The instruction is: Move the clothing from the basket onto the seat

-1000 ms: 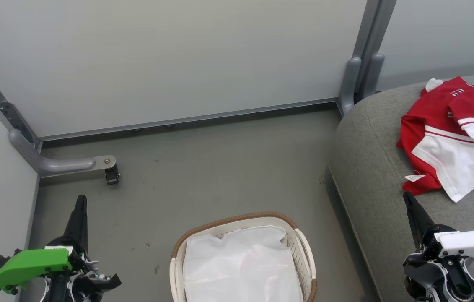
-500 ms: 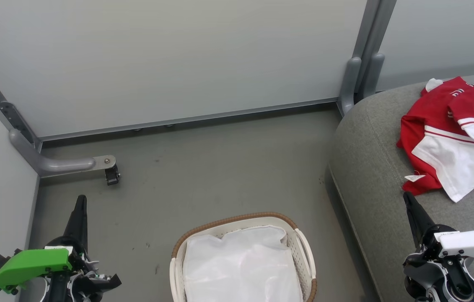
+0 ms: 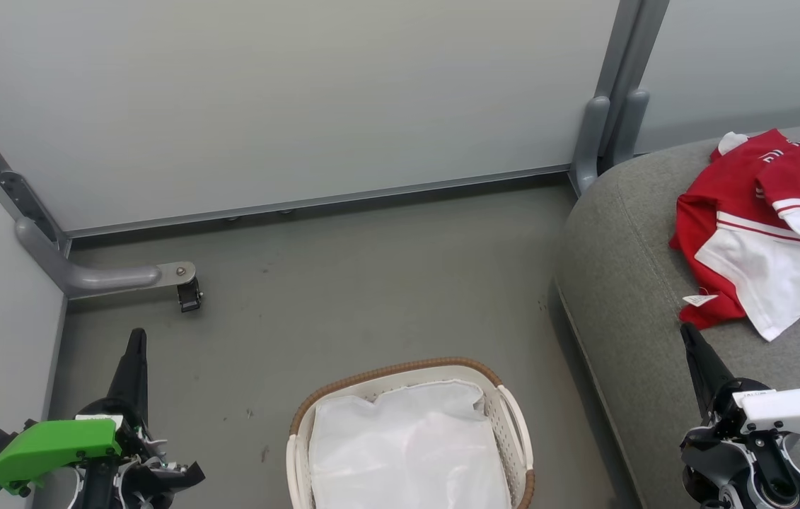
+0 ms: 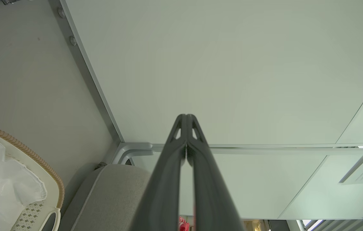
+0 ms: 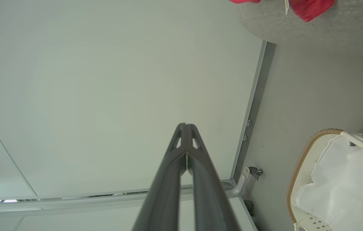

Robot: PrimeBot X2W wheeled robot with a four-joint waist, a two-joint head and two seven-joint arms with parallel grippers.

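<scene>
Clothing (image 3: 771, 233) on seat (image 3: 626, 297), beyond right pincer (image 3: 687, 334)

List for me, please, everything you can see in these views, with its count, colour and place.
clothing: one heap, red with white panels, on the seat
seat: one, grey, right side
basket: one, white with a brown woven rim, on the floor, bottom centre
liner: one, white, inside the basket
floor: grey, middle
wall panels: pale grey, behind and at the left
caster: one, black, under a grey foot bracket at the left wall
left claw: one, dark fingers shut and empty, lower left, above the floor
right claw: one, dark fingers shut and empty, lower right, above the seat
</scene>
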